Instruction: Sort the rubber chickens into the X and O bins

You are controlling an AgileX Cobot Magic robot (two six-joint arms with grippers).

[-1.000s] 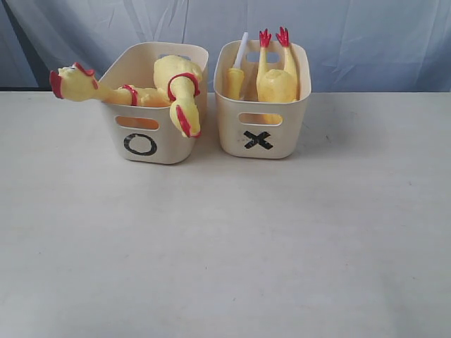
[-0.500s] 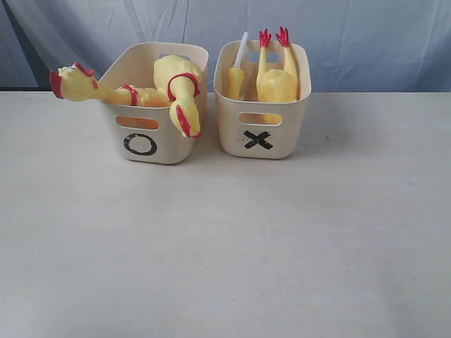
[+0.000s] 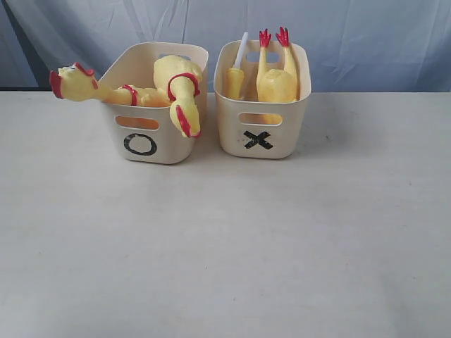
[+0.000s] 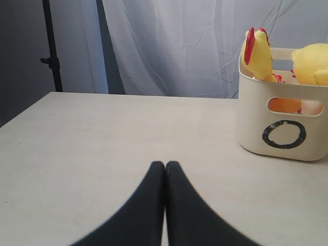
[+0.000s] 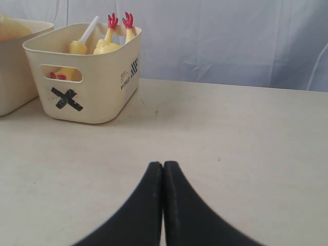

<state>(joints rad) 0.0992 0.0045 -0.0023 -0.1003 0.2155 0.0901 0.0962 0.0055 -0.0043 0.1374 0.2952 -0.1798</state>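
Observation:
Two cream bins stand side by side at the back of the table. The O bin (image 3: pixel 151 144) (image 4: pixel 256 123) holds two rubber chickens: one (image 3: pixel 77 83) hangs its head over the left rim, the other (image 3: pixel 182 88) droops over the front corner. In the X bin (image 3: pixel 278 144) (image 5: pixel 102 97) a rubber chicken (image 3: pixel 276 77) (image 5: pixel 110 41) stands head down with its red feet up, next to a smaller yellow piece with a white stick (image 3: pixel 235 74). My left gripper (image 4: pixel 165 164) and right gripper (image 5: pixel 163 164) are both shut and hold nothing, high over the table and well short of the bins.
A pale wrinkled curtain (image 3: pixel 352 35) hangs behind the table. A dark stand (image 4: pixel 50 46) rises at the table's far left corner in the left wrist view. Neither arm shows in the exterior view.

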